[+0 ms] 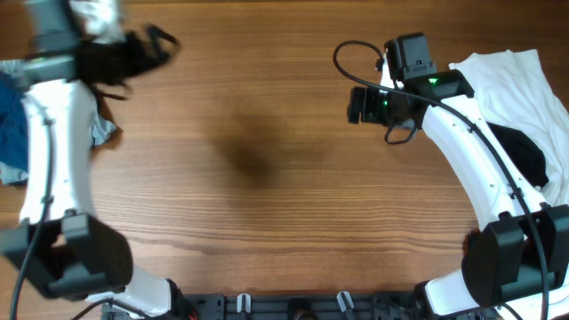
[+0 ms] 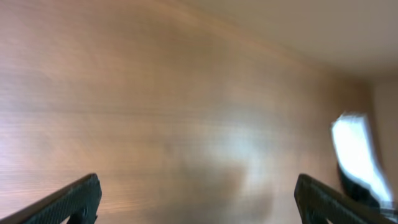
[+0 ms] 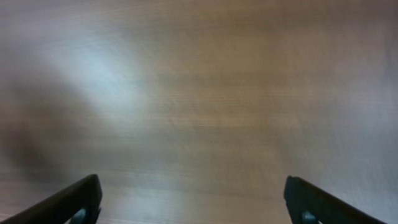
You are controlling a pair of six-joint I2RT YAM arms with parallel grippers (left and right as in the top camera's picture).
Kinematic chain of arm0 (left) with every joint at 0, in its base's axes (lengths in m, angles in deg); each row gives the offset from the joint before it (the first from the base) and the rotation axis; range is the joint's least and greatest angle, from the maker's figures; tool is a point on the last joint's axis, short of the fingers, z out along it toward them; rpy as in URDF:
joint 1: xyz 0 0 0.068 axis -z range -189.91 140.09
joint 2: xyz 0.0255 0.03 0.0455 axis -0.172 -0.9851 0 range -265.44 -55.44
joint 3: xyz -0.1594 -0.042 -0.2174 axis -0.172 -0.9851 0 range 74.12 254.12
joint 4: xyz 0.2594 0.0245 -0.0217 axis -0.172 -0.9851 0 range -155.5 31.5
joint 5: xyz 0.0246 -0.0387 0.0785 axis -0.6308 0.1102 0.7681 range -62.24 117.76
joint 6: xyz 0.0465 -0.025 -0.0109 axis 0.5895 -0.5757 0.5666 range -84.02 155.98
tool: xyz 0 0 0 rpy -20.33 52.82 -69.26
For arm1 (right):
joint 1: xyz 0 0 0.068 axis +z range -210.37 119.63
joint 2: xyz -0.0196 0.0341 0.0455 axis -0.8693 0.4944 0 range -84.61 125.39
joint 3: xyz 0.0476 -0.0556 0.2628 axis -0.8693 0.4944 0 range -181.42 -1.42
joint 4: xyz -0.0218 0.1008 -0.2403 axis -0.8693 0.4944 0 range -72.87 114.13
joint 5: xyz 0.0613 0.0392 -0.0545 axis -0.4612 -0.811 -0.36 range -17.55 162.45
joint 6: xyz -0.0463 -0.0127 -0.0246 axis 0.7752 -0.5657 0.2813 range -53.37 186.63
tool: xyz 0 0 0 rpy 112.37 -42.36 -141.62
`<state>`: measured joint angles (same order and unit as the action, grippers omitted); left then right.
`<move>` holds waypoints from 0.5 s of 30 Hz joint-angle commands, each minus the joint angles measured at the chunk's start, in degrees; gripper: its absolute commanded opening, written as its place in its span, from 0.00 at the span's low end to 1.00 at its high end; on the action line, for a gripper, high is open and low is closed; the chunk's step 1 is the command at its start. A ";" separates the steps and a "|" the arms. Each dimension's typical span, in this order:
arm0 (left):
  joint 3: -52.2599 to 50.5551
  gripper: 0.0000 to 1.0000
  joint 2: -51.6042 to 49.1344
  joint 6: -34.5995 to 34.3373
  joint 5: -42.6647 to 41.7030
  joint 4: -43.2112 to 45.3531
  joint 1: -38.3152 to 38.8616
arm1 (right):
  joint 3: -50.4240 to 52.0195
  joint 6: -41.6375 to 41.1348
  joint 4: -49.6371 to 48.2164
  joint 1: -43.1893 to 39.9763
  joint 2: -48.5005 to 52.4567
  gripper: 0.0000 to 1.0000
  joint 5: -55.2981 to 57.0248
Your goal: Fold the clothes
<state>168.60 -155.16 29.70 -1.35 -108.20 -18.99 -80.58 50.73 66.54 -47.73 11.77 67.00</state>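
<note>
Nothing's folded yet — your white clothes lie heaped upper right, blue clothes at the left edge — left claw and right claw gape empty over the tabletop.

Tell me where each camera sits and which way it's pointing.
Overhead: above the table, looking straight down; the left arm and right arm show.
Left wrist: on the left arm, looking low across the table toward a white garment; the spread left fingers show.
Right wrist: on the right arm, facing bare tabletop; the spread right fingers show.
Shared: overhead and left wrist both catch the white garment.
</note>
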 commanded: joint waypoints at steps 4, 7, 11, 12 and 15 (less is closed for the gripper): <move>-0.28 1.00 -0.48 1.55 24.35 -23.61 17.14 | -1.01 5.25 -1.29 -0.04 -1.49 1.00 -3.52; -0.28 1.00 0.11 1.49 25.33 -31.95 17.88 | -0.98 -0.17 3.54 -0.35 -3.89 1.00 -1.55; -2.69 1.00 8.68 0.76 25.14 -31.36 17.86 | -0.20 -1.70 6.84 -0.28 -12.35 1.00 -0.70; -4.48 1.00 12.76 0.63 25.11 -29.35 17.86 | 1.18 -2.89 6.51 -0.28 -15.67 1.00 0.02; -12.90 1.00 27.74 0.04 25.16 -21.27 17.86 | 9.27 -4.22 1.33 0.35 -28.89 1.00 0.70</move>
<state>161.80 -141.21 30.31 22.81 -133.73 -0.96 -77.19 48.72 70.28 -47.84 -7.27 65.89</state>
